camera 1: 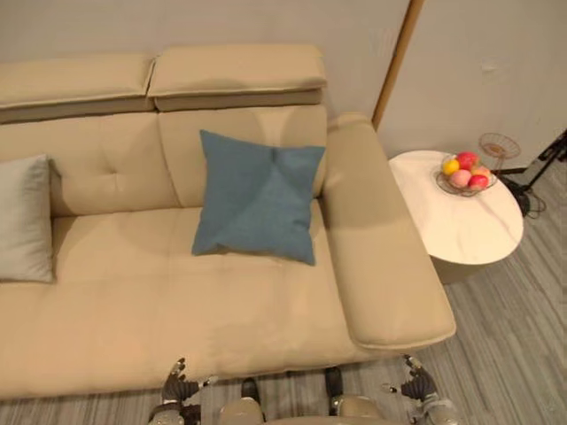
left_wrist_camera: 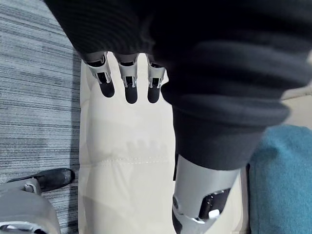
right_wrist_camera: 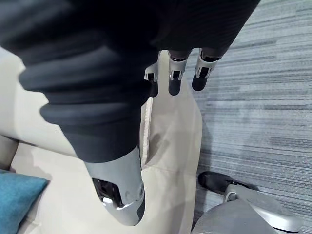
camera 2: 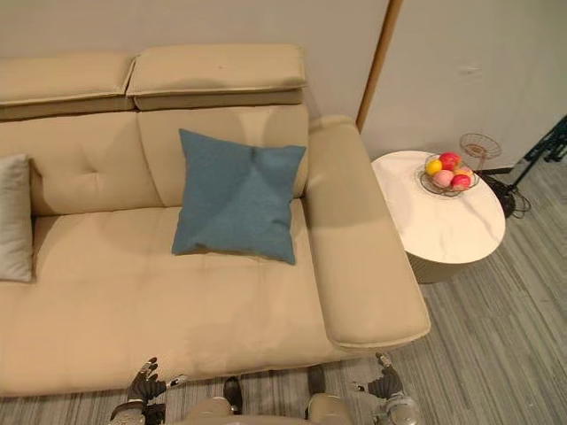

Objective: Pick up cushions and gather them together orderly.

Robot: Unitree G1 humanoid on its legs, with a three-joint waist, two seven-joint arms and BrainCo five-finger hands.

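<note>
Left hand (camera 1: 180, 382) and right hand (camera 1: 415, 382) hang low at the front edge of the sofa (camera 1: 177, 301) — fingers (left_wrist_camera: 127, 87) straight, holding nothing. Blue cushion (camera 1: 257, 197) leans on the backrest beside the right armrest; grey cushion (camera 1: 24, 219) stands well apart, at the left end. Wire bowl (camera 1: 440, 183) on the round table (camera 1: 465, 230) — contains fruit (camera 1: 466, 162).

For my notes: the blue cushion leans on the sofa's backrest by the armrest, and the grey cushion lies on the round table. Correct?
No: the left eye view shows the grey cushion at the left end of the sofa, not on the round table. The rest is right.
</note>
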